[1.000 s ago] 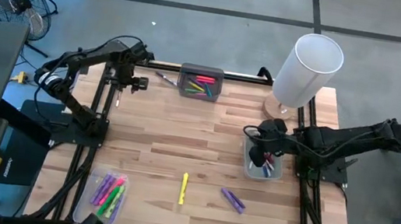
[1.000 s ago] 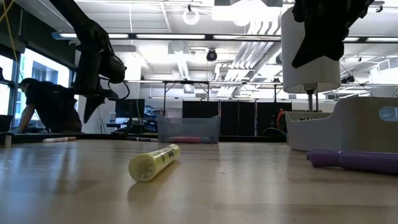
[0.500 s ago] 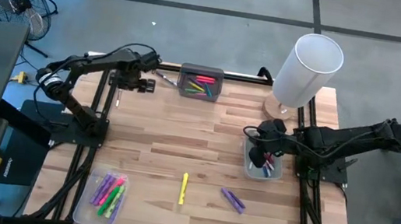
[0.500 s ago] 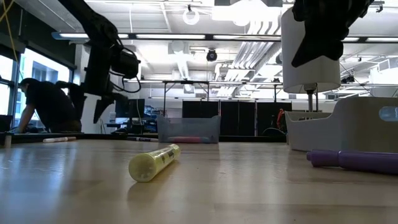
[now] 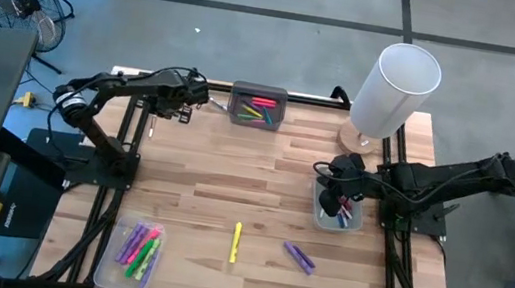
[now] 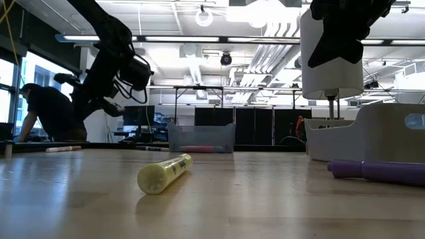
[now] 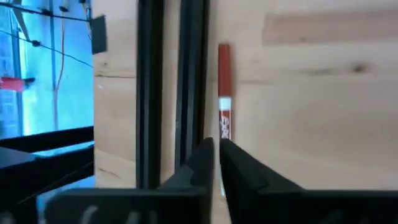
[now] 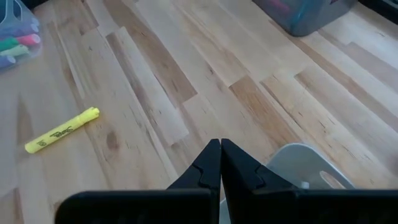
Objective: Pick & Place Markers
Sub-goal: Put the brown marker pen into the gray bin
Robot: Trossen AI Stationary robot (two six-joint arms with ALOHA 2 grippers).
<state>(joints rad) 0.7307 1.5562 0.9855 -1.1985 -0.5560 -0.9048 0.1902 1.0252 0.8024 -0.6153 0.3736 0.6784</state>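
Observation:
A white-barrelled marker with a red cap [image 7: 224, 93] lies on the table by the far edge, next to the black frame rail [image 7: 189, 87]; it also shows in the high view [image 5: 215, 103]. My left gripper [image 7: 217, 149] is shut just short of it, above the table [image 6: 93, 106], and touches nothing that I can see. My right gripper [image 8: 220, 149] is shut and empty above the clear tray [image 5: 338, 216] at the right, which holds several markers. A yellow marker [image 5: 236, 242] and two purple markers [image 5: 299, 258] lie loose near the front.
A grey tray [image 5: 259, 106] with several markers stands at the far edge. A clear tray [image 5: 136, 250] with several markers sits at the near left. A tall white cylinder [image 5: 395, 88] stands at the far right. Bare wood [image 5: 233, 176] lies mid-table.
My left gripper has risen a little and has tipped from pointing down to a slant. My right gripper has kept still.

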